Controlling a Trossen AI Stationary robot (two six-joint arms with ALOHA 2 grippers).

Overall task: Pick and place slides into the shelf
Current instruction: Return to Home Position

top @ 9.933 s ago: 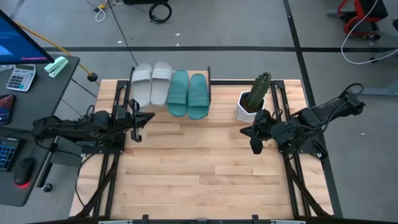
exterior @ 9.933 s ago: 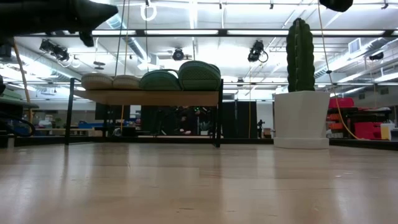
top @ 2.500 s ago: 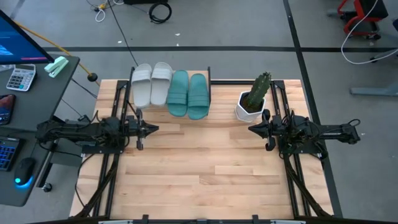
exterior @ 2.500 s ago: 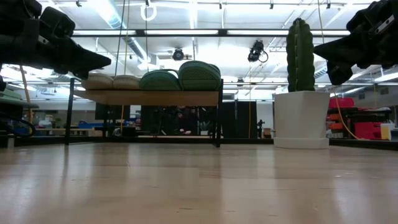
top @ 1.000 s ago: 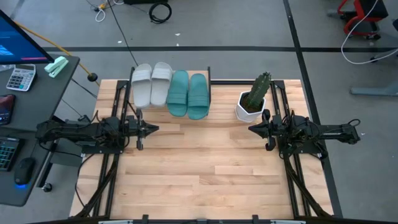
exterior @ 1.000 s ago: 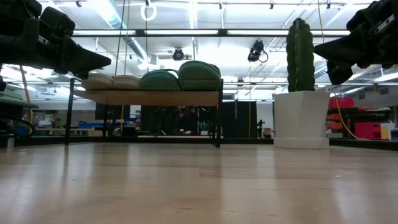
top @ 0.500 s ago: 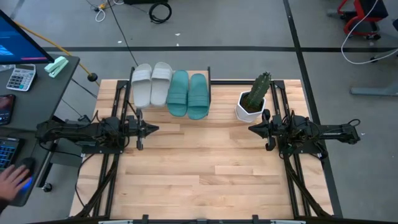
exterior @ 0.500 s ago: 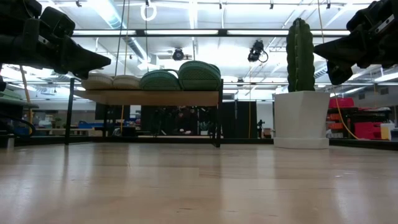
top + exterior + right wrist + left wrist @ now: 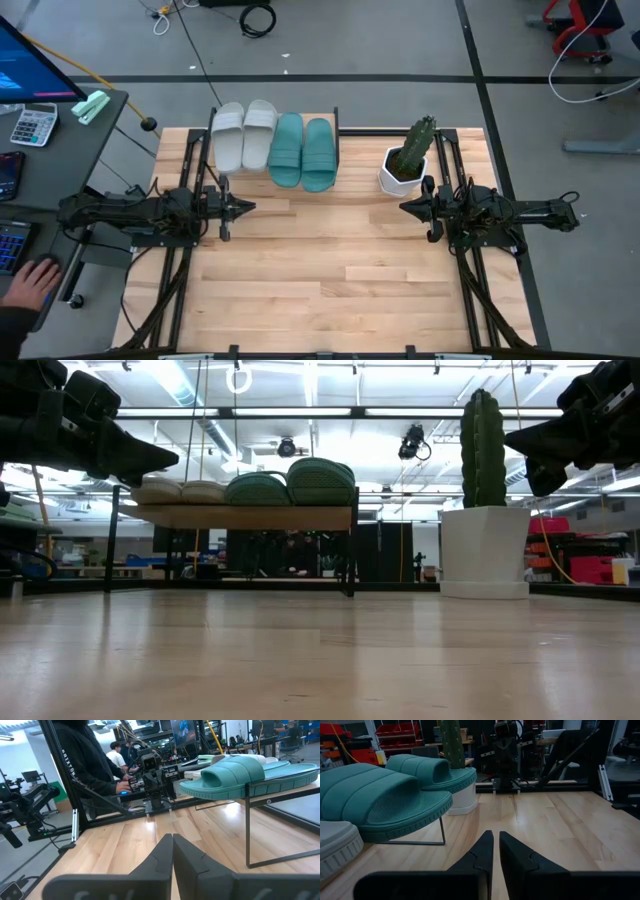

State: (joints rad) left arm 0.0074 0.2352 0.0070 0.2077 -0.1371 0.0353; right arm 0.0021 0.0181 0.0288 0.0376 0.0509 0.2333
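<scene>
All the slides lie side by side on the shelf at the table's far edge, soles down on its wooden board: two pale grey-white ones on the left and two teal ones on the right. The teal pair also shows in the left wrist view. My left gripper hovers level near the table's left edge, just in front of the shelf, shut and holding nothing. My right gripper hovers level near the right edge, in front of the cactus pot, shut and holding nothing.
A cactus in a white pot stands at the far right, beside the shelf. The bare wooden tabletop stretches between and in front of the arms. A person's hand rests on the side desk at the left; people stand beyond the table.
Both arms have moved lower and the slides have stayed where they were. A person's hand has come onto the side desk at the left, by the mouse.
</scene>
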